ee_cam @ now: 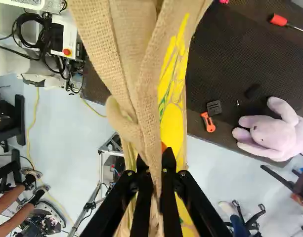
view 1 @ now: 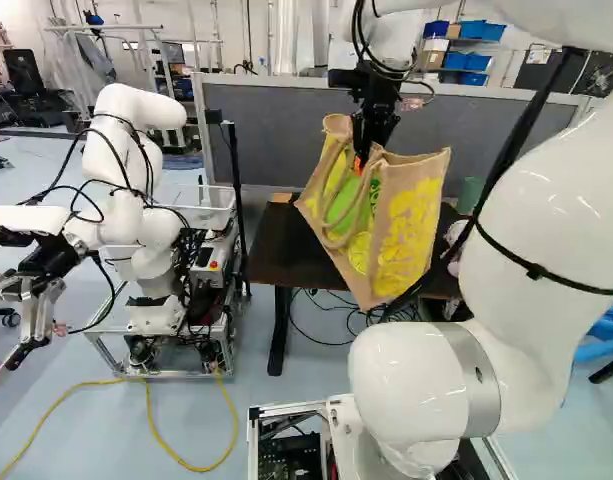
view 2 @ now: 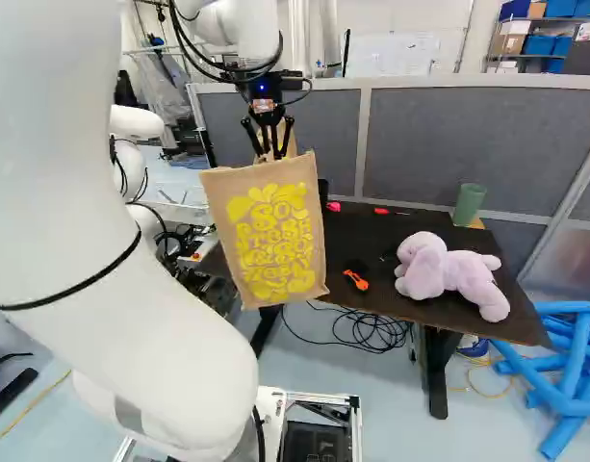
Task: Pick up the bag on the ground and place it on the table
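My pincer [view 2: 278, 157] is closed on cloth of the bag [view 2: 264, 231], which hangs below it near the table [view 2: 381, 233]. Right of my pincer, a lilac plush toy [view 2: 447, 271] and an orange cutter [view 2: 356, 280] occupy table space.

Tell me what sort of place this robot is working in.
Most likely a robotics lab or workshop: another robot stands on a wheeled metal frame, grey partition panels close off the area behind the table, and loose cables lie on the floor.
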Controlling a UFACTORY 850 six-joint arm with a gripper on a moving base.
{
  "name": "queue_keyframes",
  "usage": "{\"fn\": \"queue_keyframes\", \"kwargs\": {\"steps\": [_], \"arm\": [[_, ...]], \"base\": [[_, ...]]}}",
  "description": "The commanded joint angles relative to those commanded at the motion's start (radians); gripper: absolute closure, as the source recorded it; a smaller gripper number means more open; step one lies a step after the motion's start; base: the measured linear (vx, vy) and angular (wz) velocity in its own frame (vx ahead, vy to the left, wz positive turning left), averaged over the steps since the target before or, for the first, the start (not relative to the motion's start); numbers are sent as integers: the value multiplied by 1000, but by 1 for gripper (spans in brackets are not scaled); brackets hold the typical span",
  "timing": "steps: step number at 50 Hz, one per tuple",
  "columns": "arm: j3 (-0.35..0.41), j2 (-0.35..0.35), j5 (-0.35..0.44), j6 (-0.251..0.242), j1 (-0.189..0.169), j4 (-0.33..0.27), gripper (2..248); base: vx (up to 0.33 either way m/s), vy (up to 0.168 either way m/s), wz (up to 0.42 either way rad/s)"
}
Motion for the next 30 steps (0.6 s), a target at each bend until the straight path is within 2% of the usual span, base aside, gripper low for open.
{"fn": "queue_keyframes", "kwargs": {"steps": [11,30], "arm": [[-53,-51,1,0,24,-4,227],[-135,-127,1,0,89,-20,227]], "base": [[0,0,0],[0,0,0]]}}
